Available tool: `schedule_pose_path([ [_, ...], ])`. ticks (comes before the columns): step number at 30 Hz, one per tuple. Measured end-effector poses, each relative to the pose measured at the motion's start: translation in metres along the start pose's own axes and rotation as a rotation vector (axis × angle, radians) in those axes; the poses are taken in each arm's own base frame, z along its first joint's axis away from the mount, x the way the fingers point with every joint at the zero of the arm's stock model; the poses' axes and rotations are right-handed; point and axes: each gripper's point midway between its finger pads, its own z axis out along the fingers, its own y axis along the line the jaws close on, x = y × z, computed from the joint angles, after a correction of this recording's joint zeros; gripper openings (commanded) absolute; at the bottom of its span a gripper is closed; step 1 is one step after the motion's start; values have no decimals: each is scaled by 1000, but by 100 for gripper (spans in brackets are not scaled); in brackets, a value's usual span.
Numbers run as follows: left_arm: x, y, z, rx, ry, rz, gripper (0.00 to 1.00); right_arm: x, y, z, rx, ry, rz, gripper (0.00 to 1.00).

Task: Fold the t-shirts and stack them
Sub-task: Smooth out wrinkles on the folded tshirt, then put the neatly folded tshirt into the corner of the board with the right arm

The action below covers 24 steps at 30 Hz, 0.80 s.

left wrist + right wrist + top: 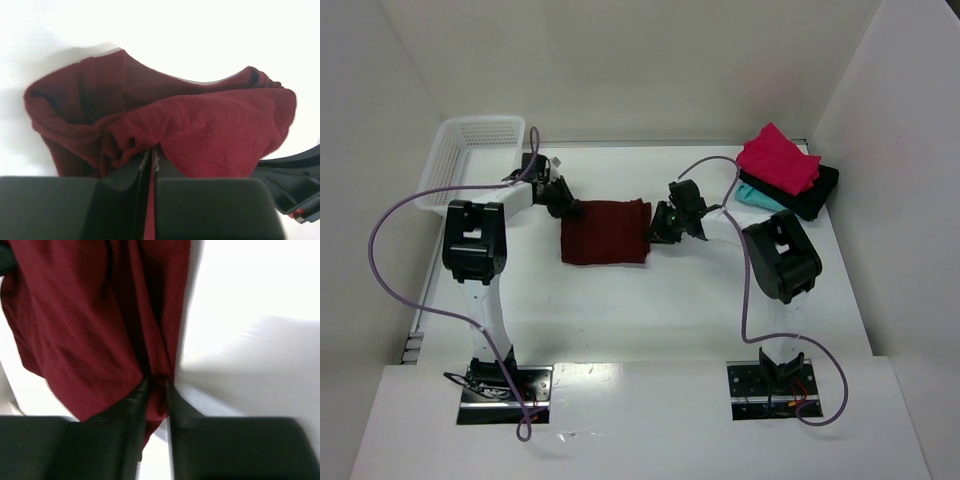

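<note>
The dark maroon t-shirt lies folded to a rough rectangle at the table's middle. My left gripper is shut on its upper left edge; in the left wrist view the cloth bunches above the closed fingers. My right gripper is slightly open at its right edge; in the right wrist view the cloth hangs between the fingers. A stack at the back right holds the folded pink-red shirt on the teal one and the black one.
A white lattice basket stands at the back left. White walls close in the table on the left, back and right. Purple cables loop from both arms over the table.
</note>
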Motion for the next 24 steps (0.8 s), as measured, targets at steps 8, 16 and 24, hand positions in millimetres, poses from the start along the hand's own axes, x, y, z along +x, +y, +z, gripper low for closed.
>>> schedule_pose_path([
  [8, -25, -28, -55, 28, -88, 90, 79, -45, 32, -28, -19, -114, -88, 87],
  [16, -46, -43, -124, -73, -291, 172, 88, -37, 23, -13, -13, -61, -99, 87],
  [24, 2, -1, -114, -171, -201, 117, 88, -22, 6, 6, 13, 2, -82, 87],
])
